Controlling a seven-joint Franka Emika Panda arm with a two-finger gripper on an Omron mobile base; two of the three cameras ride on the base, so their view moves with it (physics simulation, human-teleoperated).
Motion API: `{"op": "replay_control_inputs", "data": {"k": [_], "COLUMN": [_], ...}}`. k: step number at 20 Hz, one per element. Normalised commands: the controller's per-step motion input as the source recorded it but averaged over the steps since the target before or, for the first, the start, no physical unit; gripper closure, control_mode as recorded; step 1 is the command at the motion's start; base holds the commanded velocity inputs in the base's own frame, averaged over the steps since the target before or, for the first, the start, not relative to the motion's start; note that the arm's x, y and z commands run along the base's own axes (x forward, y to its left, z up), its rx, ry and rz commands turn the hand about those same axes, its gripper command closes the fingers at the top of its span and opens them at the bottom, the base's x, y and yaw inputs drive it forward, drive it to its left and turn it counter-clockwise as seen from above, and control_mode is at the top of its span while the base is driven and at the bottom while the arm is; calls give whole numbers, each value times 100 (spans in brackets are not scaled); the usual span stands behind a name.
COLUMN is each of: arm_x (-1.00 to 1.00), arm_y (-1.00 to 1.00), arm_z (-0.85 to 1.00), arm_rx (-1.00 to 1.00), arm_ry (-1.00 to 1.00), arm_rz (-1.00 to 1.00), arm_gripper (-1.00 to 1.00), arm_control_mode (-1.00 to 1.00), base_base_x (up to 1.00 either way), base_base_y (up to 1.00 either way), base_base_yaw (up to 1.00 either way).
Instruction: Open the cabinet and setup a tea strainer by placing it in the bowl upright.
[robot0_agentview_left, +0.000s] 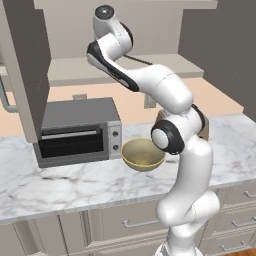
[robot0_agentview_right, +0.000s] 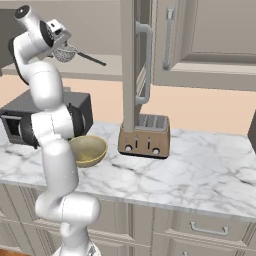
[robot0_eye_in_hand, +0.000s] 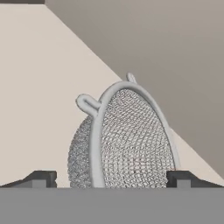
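The cabinet stands open, its left door (robot0_agentview_left: 25, 65) swung out and its right door (robot0_agentview_right: 131, 65) seen edge-on with its silver bar handle (robot0_agentview_right: 146, 65). On the pale shelf (robot0_agentview_left: 75, 70) inside lies the tea strainer (robot0_eye_in_hand: 127, 140), tipped on its side, its thin dark handle (robot0_agentview_right: 92, 59) pointing right. My gripper (robot0_eye_in_hand: 111, 179) is open at the strainer, one fingertip (robot0_eye_in_hand: 43, 178) left of the mesh with a gap and the other at its right rim. In the right base view the gripper (robot0_agentview_right: 61, 41) is up at shelf height. The yellowish-olive bowl (robot0_agentview_left: 142, 154) sits empty on the counter below.
A grey toaster oven (robot0_agentview_left: 77, 132) stands left of the bowl under the open door. A brown slotted toaster (robot0_agentview_right: 145, 135) stands right of the bowl below the right door. A closed cabinet (robot0_agentview_right: 210, 40) hangs further right. The marble counter (robot0_agentview_right: 200, 170) has drawers beneath.
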Motion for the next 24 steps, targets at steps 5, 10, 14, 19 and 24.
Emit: {"op": "replay_control_inputs", "data": {"k": [5, 10, 14, 19, 24], "arm_x": [0, 0, 0, 0, 1], "arm_y": [9, 5, 0, 5, 6], "arm_z": [-6, -6, -12, -4, -10], "arm_rx": [0, 0, 0, 0, -6], "arm_ry": [5, 1, 3, 0, -1], "arm_rz": [2, 2, 2, 2, 2], "arm_gripper": [-100, -100, 100, 100, 100], "arm_control_mode": [-100, -100, -100, -100, -100], "base_base_x": [0, 0, 0, 0, 0], "base_base_y": [0, 0, 0, 0, 0], "base_base_yaw": [0, 0, 0, 0, 0]}}
